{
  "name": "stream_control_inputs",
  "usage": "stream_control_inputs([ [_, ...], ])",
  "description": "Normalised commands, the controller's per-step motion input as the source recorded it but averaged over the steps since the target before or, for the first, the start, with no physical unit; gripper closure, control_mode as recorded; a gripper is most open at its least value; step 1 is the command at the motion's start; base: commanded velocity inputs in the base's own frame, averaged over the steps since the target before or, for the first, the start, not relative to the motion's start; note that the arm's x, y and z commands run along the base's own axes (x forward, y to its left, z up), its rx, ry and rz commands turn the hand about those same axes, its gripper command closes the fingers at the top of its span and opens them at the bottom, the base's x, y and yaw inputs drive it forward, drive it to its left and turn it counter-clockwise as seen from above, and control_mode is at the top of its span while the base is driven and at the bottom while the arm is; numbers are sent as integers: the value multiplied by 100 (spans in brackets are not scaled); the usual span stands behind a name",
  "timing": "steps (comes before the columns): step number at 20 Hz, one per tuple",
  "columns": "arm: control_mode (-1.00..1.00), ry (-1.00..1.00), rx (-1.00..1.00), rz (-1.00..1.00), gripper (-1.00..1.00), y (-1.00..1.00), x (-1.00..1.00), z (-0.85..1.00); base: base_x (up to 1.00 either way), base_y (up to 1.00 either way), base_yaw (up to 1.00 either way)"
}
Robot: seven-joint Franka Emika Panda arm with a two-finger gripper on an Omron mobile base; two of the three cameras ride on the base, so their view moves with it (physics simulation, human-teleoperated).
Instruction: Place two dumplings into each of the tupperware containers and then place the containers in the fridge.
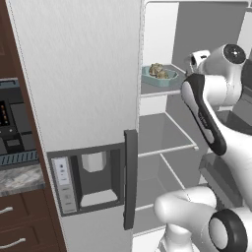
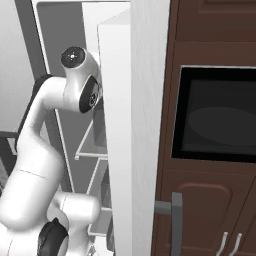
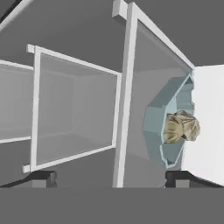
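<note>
Blue tub point(image 3: 155, 127) (far end hidden)

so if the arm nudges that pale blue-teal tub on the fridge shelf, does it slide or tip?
Probably slides: the shallow pale blue-teal tupperware container with cut corners sits flat and low on the white fridge shelf, so tipping looks unlikely. It looks like light, stiff plastic, so a small push may move it far. The beige pleated dumplings heaped inside could shift or roll.

Brushed matt fridge point(image 1: 83, 74), smooth pale-teal plastic tub point(image 1: 165, 78), lumpy dumplings point(image 1: 157, 70), glossy dark-wood cabinets point(image 2: 210, 200).
</note>
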Motion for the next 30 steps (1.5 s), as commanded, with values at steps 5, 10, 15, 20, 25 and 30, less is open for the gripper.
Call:
stream_control_inputs([
  [5,-100,17,9,-19,-100,39,-70,14,0,0,0],
  [10,-100,14,14,-55,-100,17,-91,0,0,0,0],
  [15,-100,0,24,-73,-100,12,-84,-3,0,0,0],
  [20,-100,1,25,-80,-100,4,-69,-2,0,0,0],
  [25,-100,-2,35,-72,-100,11,-91,-26,0,0,0],
  [30,-100,-11,29,-41,-100,57,-23,-25,0,0,0],
])
